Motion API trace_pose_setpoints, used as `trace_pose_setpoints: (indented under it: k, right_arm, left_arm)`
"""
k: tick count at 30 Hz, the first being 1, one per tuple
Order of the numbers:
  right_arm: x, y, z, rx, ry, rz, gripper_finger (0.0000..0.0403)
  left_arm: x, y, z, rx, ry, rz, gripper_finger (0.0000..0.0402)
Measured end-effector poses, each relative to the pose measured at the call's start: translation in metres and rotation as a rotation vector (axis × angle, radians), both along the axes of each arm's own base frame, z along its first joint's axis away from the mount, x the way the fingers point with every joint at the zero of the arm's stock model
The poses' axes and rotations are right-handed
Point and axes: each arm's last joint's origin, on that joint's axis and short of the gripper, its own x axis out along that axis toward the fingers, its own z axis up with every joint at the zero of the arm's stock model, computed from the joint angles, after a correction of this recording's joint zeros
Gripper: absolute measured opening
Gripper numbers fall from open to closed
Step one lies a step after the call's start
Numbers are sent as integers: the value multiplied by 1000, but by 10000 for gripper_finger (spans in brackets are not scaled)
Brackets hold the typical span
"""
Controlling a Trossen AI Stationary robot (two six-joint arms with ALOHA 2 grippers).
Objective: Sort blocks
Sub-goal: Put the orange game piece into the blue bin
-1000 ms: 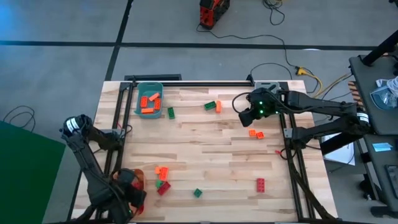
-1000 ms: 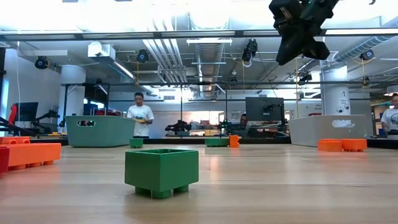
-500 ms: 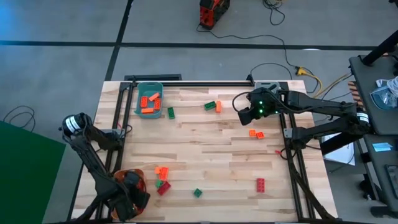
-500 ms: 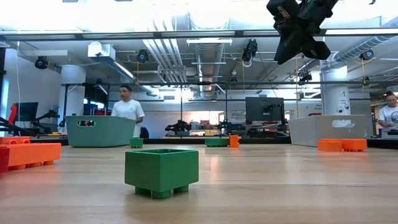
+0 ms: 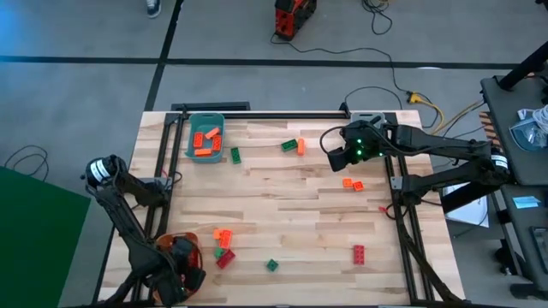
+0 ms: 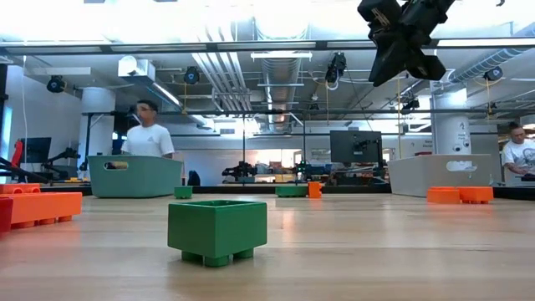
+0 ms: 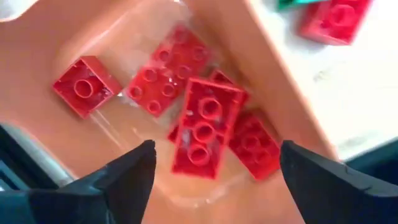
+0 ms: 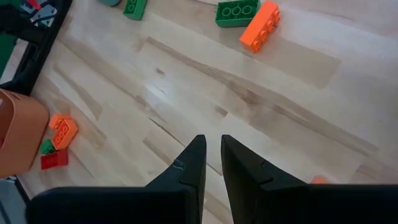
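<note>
The left tool (image 7: 211,163) hangs over the orange bin (image 5: 174,242) at the near left corner of the table (image 5: 291,197). Its two fingers (image 7: 124,174) are wide apart and hold nothing. Below them, inside this bin, lie several red blocks (image 7: 205,127), one on top of the others and one small red block (image 7: 85,86) a little apart.

The right tool (image 8: 211,163) is high over the table near the far right corner. Its fingers are almost together, with only a thin gap, and nothing is between them.

The teal bin (image 5: 204,137) stands at the far left corner and has orange blocks (image 5: 205,139) in it. Just beside it, on the table, lies a green block (image 5: 235,155). Near the middle of the far edge a green block (image 8: 236,12) and an orange block (image 8: 260,26) lie touching each other. Two orange blocks (image 5: 352,183) lie near the right edge, below the right tool. A red block (image 5: 359,253) lies near the near right corner. Close to the orange bin there is a small group: orange blocks (image 5: 223,236), a green one (image 5: 219,253) and a red one (image 5: 226,260). One more green block (image 5: 271,265) lies alone near the near edge.

In the low view a grey bin (image 6: 441,174) is seen at the far side, and a person (image 6: 147,134) is in the room behind the table.
</note>
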Motion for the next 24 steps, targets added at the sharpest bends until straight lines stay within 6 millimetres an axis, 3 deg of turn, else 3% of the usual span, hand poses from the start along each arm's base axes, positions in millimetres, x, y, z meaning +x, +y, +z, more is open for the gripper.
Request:
trace_pose_setpoints:
  k: [6,10,14,20,24]
  right_arm:
    - [0,0,0,3,-1,-3,41]
    - [1,0,6,14,-24,12,41]
    - [2,0,21,-20,-63,39,41]
    - [2,0,50,-94,-142,93,41]
    - [2,2,66,-148,-184,137,41]
  left_arm:
    - [5,-2,47,72,-75,-66,305]
    - [10,7,86,164,-138,-86,297]
    - [18,23,120,278,-226,-111,292]
    - [46,58,164,529,-558,-228,281]
    - [60,89,192,659,-586,-349,272]
